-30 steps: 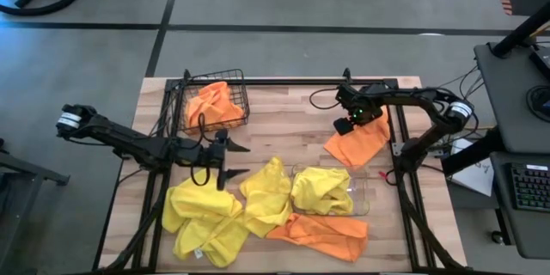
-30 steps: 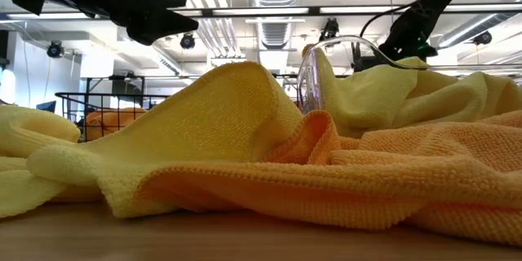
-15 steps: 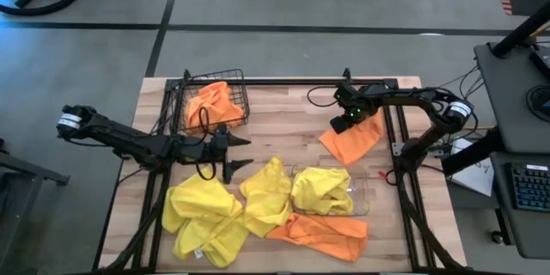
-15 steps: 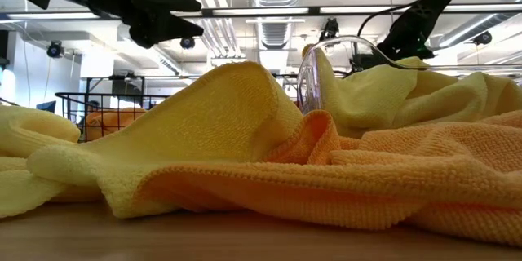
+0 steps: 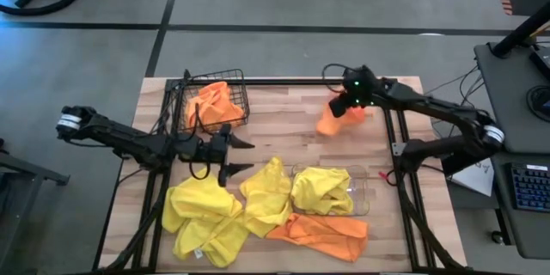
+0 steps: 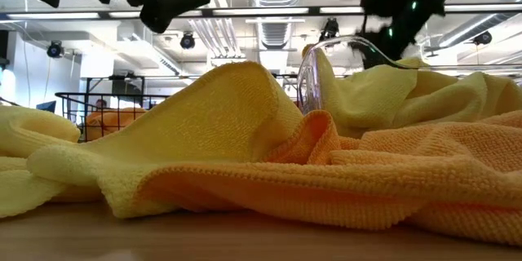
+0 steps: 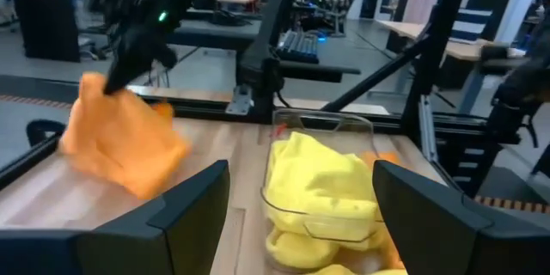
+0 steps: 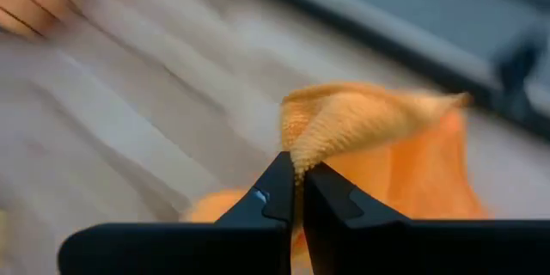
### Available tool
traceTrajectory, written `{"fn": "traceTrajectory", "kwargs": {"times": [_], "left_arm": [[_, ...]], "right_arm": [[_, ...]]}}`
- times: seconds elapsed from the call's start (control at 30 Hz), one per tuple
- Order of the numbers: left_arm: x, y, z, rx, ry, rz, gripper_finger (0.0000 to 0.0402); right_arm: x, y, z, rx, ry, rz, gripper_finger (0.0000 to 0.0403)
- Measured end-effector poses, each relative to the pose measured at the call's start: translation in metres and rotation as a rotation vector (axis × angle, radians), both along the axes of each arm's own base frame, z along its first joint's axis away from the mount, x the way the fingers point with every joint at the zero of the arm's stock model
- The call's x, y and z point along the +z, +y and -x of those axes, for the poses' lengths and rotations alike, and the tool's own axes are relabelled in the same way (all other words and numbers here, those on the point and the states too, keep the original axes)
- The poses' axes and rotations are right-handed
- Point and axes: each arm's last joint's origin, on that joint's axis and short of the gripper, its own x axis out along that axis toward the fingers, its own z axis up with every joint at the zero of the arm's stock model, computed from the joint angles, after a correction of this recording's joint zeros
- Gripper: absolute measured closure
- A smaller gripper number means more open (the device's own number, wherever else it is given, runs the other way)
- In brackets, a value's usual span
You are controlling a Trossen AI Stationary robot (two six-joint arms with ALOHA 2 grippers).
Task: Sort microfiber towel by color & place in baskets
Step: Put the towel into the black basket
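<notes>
Step in hand: transfer of one bright orange microfiber towel. Right gripper: fingers pinched tight on its fold, towel lifted at table's far right. Left gripper: spread wide, empty, beside dark wire-mesh basket. Next: carry towel across to that basket, holding orange cloths.

Fuzzy cloth towels; wood table; wire basket.

Overhead camera looks straight down on the light wooden tabletop; the low camera skims it, sharing the clear plastic bin.
</notes>
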Motion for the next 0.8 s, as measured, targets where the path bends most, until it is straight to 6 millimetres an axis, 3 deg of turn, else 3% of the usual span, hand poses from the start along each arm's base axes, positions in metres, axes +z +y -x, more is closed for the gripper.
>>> {"fn": "traceTrajectory", "kwargs": {"times": [0.17,0.37,0.57,0.8], "left_arm": [[0.005,0.010,-0.002,0.047,-0.048,-0.011,0.0133],[0.010,0.029,-0.003,0.113,-0.105,-0.015,0.0133],[0.011,0.038,-0.004,0.142,-0.119,-0.028,0.0133],[0.008,0.038,-0.012,0.144,-0.155,-0.040,0.0133]], "right_arm": [[0.044,0.028,-0.015,0.135,-0.312,0.193,0.0394],[0.068,0.063,-0.038,0.319,-0.542,0.310,0.0394],[0.063,0.085,-0.071,0.430,-0.647,0.346,0.0394],[0.043,0.090,-0.107,0.471,-0.690,0.352,0.0394]]}}
